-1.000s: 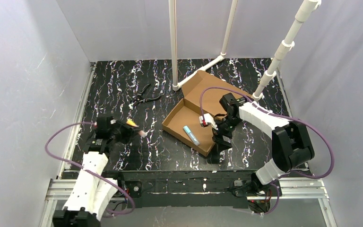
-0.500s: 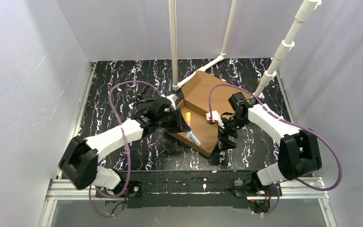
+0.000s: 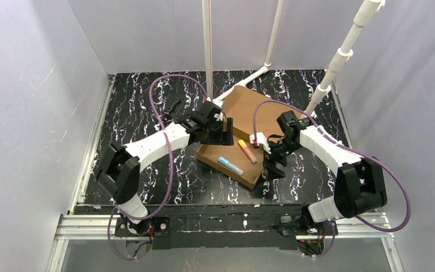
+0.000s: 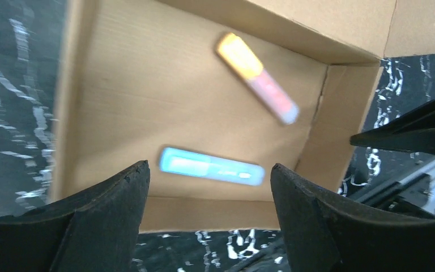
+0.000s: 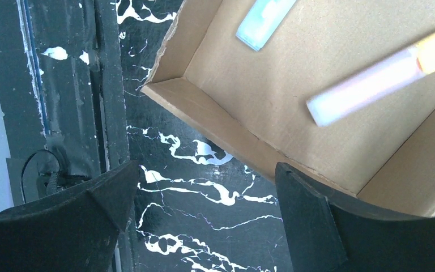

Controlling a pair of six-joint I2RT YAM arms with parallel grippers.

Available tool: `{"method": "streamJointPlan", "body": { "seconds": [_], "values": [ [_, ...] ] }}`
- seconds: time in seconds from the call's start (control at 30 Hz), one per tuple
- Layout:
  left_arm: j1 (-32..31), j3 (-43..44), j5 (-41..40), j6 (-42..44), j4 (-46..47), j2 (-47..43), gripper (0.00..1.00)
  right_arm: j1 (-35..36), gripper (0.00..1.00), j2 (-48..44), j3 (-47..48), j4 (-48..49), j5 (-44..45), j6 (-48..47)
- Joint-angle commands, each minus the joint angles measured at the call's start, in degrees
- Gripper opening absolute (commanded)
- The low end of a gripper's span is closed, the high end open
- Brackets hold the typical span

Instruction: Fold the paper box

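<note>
While its lid stands open, the paper box (image 3: 253, 107) holds a light blue tube (image 3: 230, 165) by its near wall and an orange-and-pink marker (image 3: 247, 151) just beyond, both lying loose on its floor. The box rests cornerwise on a black, white-veined worktop (image 3: 141, 113), with a white pipe frame (image 3: 207, 51) just behind its lid and pale walls around. It is plain brown cardboard, shallow, with its side walls upright. The left hand (image 3: 222, 135) hovers released over the box's far-left corner; the right hand (image 3: 267, 171), also spread and empty, hangs at its near-right corner
</note>
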Motion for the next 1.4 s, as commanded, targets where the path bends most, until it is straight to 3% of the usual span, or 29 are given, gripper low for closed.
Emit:
{"method": "streamJointPlan", "body": {
  "seconds": [0.0,0.23,0.37,0.63,0.93,1.17,1.37],
  "values": [
    [3.53,1.65,-5.95,13.78,-8.42,-8.64,0.78,-0.15,0.98,-2.57,-0.29,-3.27,0.30,0.08],
    [12.18,-5.39,1.22,18.76,-11.14,-19.83,0.84,-0.15,0.98,-7.28,1.98,-4.56,5.59,2.75],
    [13.02,-11.13,0.79,18.63,-9.53,-25.18,0.98,-1.73,0.98,-9.43,2.25,-6.17,6.29,4.66],
    [14.07,-16.83,4.84,21.77,-9.79,-31.46,0.98,-13.68,0.98,-11.73,-1.20,-10.48,6.09,-0.15],
    [14.11,-21.07,6.86,22.79,-7.15,-38.58,0.98,-30.15,0.98,-7.98,-4.78,-12.87,5.90,-3.85],
    [14.26,-20.66,2.66,24.48,-8.72,-40.43,0.98,-42.29,0.98,-8.32,-2.98,-22.07,1.67,-12.26],
    [14.37,-21.15,2.87,24.68,-8.51,-40.42,0.98,-49.07,0.98,-9.19,-2.97,-23.81,1.53,-14.71]
  ]
}}
